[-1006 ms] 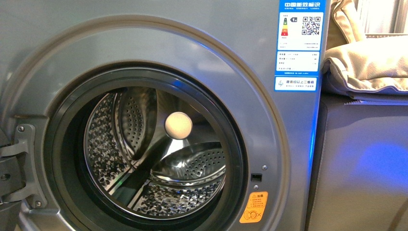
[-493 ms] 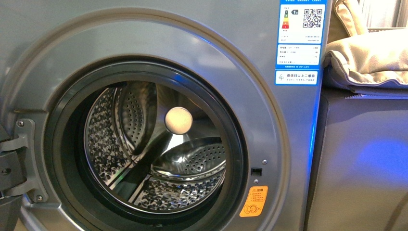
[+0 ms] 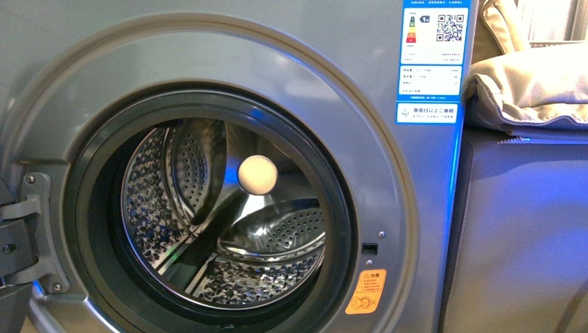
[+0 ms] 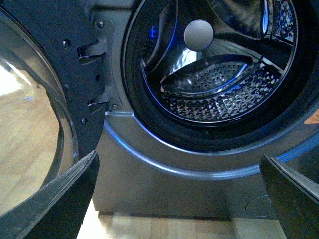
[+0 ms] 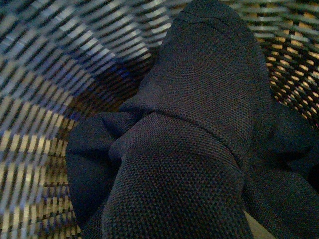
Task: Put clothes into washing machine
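The silver-grey washing machine (image 3: 333, 76) fills the front view, door swung open, its perforated steel drum (image 3: 229, 222) holding nothing. Neither arm shows there. In the left wrist view my left gripper (image 4: 182, 199) is open and holds nothing, low in front of the machine's base (image 4: 164, 194), below the porthole (image 4: 219, 74); its dark fingers (image 4: 65, 199) sit wide apart. The right wrist view is filled by the dark teal-blue clothes (image 5: 189, 149), bunched and creased over a woven basket (image 5: 45, 84). My right gripper is shut on the clothes; its fingers are hidden under the fabric.
The open door (image 4: 35, 114) with its glass hangs beside the porthole on silver-grey hinges (image 4: 92, 74). A plain grey-brown cabinet (image 3: 520, 236) stands right of the machine with a beige padded cushion (image 3: 534, 90) on top. Pale wooden floor (image 4: 164, 226) lies below.
The front view has shifted slightly, so the machine sits a little higher in the picture than a second ago. The drum looks the same.
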